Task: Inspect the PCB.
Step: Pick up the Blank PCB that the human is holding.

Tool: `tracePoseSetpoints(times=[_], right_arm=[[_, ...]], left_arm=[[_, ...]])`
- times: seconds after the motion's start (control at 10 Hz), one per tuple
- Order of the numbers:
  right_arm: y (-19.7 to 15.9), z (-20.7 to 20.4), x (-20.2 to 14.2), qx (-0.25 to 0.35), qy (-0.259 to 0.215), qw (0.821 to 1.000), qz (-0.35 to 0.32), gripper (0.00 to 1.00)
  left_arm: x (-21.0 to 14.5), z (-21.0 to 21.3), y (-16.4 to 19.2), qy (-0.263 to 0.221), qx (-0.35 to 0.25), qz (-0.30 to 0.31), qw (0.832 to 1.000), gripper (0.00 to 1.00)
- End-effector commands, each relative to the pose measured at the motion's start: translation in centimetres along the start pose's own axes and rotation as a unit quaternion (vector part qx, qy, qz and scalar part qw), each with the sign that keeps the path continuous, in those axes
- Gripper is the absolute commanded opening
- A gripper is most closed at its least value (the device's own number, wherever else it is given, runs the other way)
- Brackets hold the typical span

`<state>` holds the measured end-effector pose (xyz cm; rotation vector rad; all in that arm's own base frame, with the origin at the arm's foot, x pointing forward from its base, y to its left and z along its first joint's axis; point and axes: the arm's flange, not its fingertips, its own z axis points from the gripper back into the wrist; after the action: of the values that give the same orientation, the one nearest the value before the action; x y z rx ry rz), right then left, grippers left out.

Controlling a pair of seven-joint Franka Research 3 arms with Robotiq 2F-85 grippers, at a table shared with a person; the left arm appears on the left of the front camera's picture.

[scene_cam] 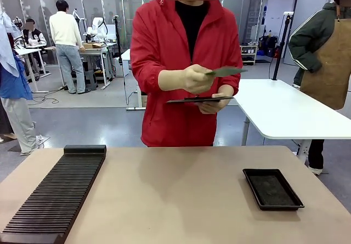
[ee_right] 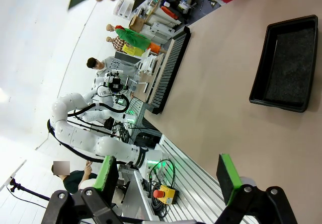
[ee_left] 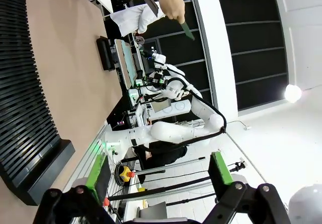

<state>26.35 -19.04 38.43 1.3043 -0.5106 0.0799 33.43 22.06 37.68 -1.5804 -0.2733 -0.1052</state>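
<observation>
Front view: bare black tray (scene_cam: 272, 188), PCB (scene_cam: 226, 71) in a person's hand (scene_cam: 194, 79); left pincer (ee_left: 158, 169) and right pincer (ee_right: 166, 176) wide.

Tan flat surface (scene_cam: 175, 200) w/ 2 things lying directly on it, well apart: a long black ribbed rack (scene_cam: 55, 194) on the robot's left side, running from the near edge twd the far side, & a shallow black rect. tray (scene_cam: 272, 188) flat near the right edge.
</observation>
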Motion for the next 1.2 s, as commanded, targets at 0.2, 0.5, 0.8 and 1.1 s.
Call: tracePoseSetpoints(times=[0.2,0.5,0.8,1.1], right_arm=[[0.1,0.2,0.0,0.004,-0.005,1.0,0.005,1.0],[0.1,0.2,0.0,0.004,-0.005,1.0,0.005,1.0],[0.1,0.2,0.0,0.004,-0.005,1.0,0.005,1.0],[3.2,-2.1,2.2,-0.018,0.014,0.999,-0.045,1.0]], left_arm=[[-0.3,-0.1,-0.3,-0.003,0.004,-0.002,1.0,1.0],[-0.3,-0.1,-0.3,-0.003,0.004,-0.002,1.0,1.0],[-0.3,-0.1,-0.3,-0.003,0.004,-0.002,1.0,1.0],[-0.3,-0.1,-0.3,-0.003,0.004,-0.002,1.0,1.0]])
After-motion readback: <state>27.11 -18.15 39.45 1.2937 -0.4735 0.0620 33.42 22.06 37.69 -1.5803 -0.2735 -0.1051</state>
